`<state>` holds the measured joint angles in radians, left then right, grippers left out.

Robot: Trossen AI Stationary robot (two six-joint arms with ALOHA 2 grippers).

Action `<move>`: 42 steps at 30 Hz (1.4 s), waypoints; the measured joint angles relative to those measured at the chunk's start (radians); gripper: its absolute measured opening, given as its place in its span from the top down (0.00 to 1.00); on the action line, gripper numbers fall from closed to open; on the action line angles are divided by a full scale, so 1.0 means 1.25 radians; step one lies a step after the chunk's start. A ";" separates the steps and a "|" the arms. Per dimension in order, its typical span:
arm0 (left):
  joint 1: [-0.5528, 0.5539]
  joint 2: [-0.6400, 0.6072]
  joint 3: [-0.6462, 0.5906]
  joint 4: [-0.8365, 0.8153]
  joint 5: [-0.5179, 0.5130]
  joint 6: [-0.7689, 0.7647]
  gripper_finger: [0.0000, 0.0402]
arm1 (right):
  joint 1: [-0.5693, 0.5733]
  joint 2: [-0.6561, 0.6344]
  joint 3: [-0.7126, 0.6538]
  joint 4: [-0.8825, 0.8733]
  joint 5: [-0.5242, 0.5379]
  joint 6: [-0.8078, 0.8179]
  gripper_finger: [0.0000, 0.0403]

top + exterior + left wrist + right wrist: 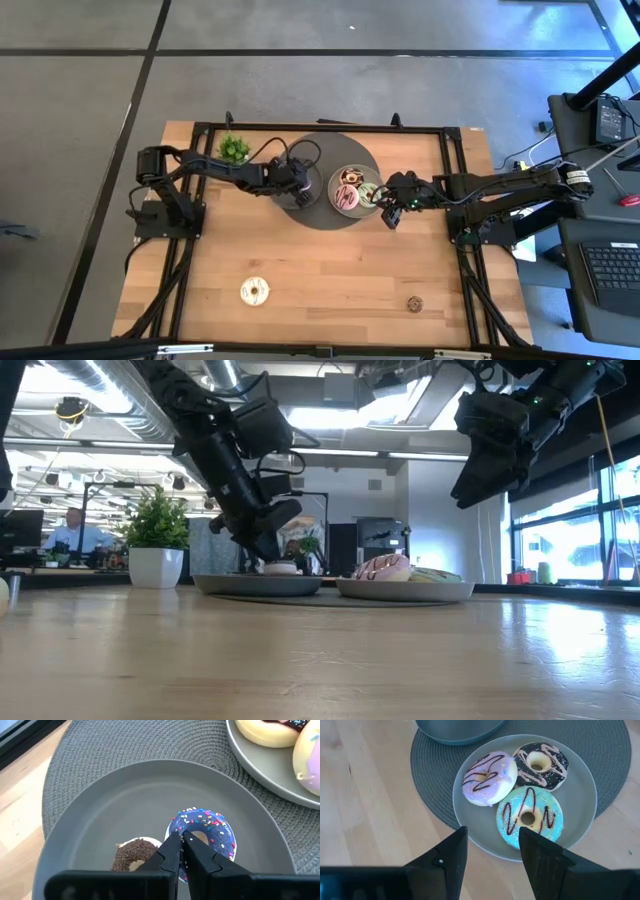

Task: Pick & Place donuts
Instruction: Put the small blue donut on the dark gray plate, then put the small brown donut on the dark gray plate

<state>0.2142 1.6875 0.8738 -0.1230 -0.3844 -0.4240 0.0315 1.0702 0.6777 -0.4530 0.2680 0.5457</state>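
My left gripper (300,186) (182,839) is down over the left grey plate (100,805), shut on a purple mini donut (210,827) with sprinkles. A dark brown mini donut (134,854) lies flat beside it on that plate. My right gripper (391,207) (492,850) hovers open above the near rim of the right plate (580,795), which holds a tilted pink (487,777) donut leaning on chocolate (541,765) and green (530,817) donuts lying flat. A cream-white donut (255,291) and a tan mini donut (414,303) lie on the bare table near its front edge. My left gripper pinches the purple mini donut's ring (176,826) between its two fingers, on the side of the ring next to the brown donut. The fingers come slanting down from above. The donut appears to lie flat on the plate.
Both plates sit on a round grey woven mat (300,218) at the table's far middle. A small potted plant (235,148) (156,538) stands at the far edge, left of the mat. Bare wood lies toward the near edge (330,300). People sit in the room beyond.
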 joint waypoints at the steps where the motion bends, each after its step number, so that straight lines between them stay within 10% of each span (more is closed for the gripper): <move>1: 0.000 0.000 0.000 0.000 0.002 0.000 0.97 | 0.000 0.000 0.000 0.000 0.000 0.001 0.56; 42: -0.003 0.038 0.000 0.000 -0.014 -0.023 0.82 | 0.000 0.000 0.000 0.000 -0.008 -0.003 0.56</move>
<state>0.2104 1.7355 0.8742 -0.1230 -0.4019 -0.4523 0.0316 1.0702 0.6781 -0.4534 0.2582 0.5415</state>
